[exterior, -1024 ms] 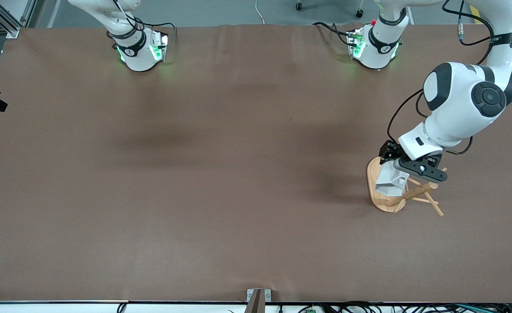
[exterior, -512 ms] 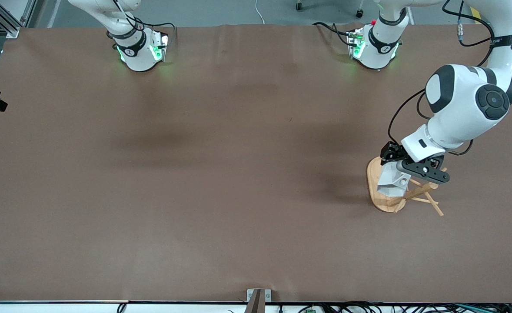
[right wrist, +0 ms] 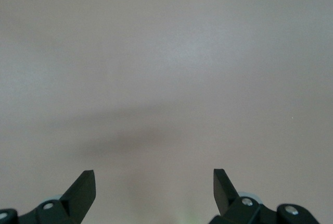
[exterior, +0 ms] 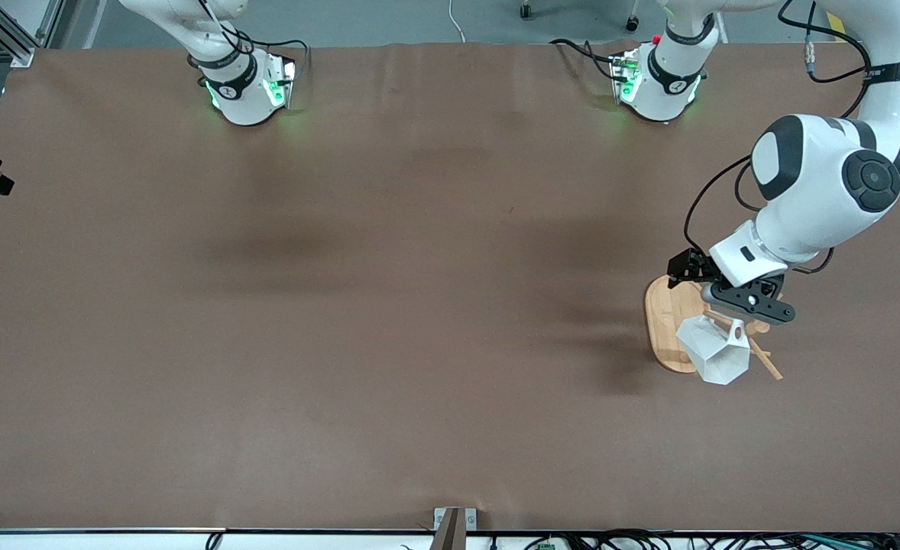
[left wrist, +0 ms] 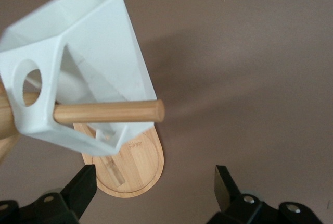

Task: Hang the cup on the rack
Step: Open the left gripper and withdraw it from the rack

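The white faceted cup [exterior: 713, 353] hangs on a smooth round peg of the bamboo rack [exterior: 670, 327], with the peg through its handle tab, which has a round hole. The rack has an oval flat base and stands on the brown matte desk [exterior: 389, 305] at the left arm's end. The left gripper [left wrist: 156, 190] is over the rack, its black fingers spread wide and holding nothing. The right gripper [right wrist: 154, 187] waits over bare desk, fingers also wide.
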You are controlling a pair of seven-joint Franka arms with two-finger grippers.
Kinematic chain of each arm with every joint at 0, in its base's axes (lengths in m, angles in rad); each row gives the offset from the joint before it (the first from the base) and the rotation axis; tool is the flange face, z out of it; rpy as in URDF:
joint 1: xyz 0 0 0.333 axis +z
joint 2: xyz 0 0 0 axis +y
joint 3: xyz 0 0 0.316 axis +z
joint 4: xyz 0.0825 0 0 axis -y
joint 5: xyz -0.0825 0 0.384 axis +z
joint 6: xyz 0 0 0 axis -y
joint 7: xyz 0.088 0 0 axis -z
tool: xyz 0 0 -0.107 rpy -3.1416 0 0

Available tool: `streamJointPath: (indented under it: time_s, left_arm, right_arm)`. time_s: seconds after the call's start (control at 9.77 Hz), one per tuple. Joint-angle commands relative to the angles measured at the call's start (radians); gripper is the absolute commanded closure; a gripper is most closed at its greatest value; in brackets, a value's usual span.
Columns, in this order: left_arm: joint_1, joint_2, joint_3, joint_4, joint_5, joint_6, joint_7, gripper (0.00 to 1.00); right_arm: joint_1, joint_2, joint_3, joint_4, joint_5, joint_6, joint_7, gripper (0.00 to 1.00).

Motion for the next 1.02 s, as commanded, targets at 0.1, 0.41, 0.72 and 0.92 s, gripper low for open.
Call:
streamJointPath:
  time_s: [0.1, 0.41, 0.72, 0.92]
  left_arm:
    - [-0.002, -0.064, 0.007, 0.008, -0.013, -0.04, -0.079, 0.0]
    - [-0.011, -0.153, 0.041, 0.112, 0.039, -0.277, -0.148, 0.0]
    - [-0.023, -0.178, 0.041, 0.323, 0.181, -0.552, -0.186, 0.0]
    - [-0.045, -0.176, 0.082, 0.43, 0.17, -0.658, -0.179, 0.0]
  right_arm:
    - [-0.017, -0.005, 0.006, -0.003, 0.017, 0.0, -0.012, 0.0]
    - [-0.017, -0.003, 0.006, -0.003, 0.019, 0.0, -0.012, 0.0]
    - [-0.018, -0.003, 0.006, -0.003, 0.019, 0.0, -0.012, 0.0]
    - [-0.018, -0.003, 0.006, -0.003, 0.019, 0.0, -0.012, 0.0]
